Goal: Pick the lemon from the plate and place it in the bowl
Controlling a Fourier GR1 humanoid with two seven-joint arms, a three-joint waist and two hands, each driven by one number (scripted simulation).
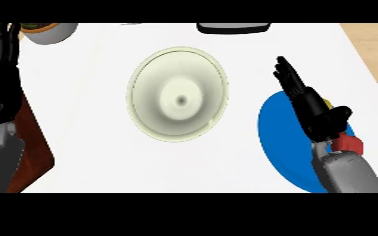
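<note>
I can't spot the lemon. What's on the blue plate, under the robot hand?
The right robot hand lies over the blue plate, fingers straight. A yellow sliver peeks out beside it, probably the lemon; the rest is covered.

No text, label or number can be read anywhere (surfaces plain).

A round, pale cream bowl [178, 101] sits upright mid-counter, its hollow bare. Well apart to its right lies a flat blue plate [277, 135], with a sliver of yellow lemon [328, 103] showing on it.
</note>
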